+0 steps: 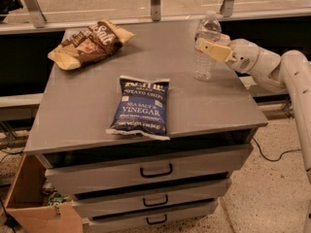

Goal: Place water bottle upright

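The water bottle point(204, 57) is a small clear ribbed plastic bottle with a white cap. It stands upright on the grey table top point(194, 106) near the back right corner, base on the surface. My gripper point(212, 46) reaches in from the right. Its tan fingers point(215, 50) are opening around the bottle's upper body, just under the neck, and the white arm point(272, 67) extends off to the right.
A blue salt and vinegar chip bag point(141, 106) lies flat at the table's middle front. A brown chip bag point(90, 42) lies at the back left. Drawers point(155, 171) are below the top, and a cardboard box point(29, 203) stands on the floor at left.
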`<state>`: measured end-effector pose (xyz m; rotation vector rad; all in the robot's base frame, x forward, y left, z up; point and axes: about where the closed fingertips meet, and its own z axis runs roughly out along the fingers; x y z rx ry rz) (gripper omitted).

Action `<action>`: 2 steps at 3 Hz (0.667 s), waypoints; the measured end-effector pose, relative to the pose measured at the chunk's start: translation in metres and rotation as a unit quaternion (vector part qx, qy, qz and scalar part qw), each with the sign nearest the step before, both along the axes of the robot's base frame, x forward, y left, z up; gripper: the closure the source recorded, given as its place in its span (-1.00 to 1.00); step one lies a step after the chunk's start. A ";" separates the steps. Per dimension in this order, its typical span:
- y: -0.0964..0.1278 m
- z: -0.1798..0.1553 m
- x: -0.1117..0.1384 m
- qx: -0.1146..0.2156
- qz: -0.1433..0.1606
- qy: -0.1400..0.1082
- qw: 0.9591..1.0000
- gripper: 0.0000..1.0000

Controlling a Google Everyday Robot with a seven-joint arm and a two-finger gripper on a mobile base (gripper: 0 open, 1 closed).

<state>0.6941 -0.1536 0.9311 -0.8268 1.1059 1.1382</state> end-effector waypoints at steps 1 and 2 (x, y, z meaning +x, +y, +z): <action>0.000 0.002 0.000 0.000 0.000 0.000 1.000 -0.01; 0.000 0.003 0.000 0.000 0.000 0.000 1.000 -0.46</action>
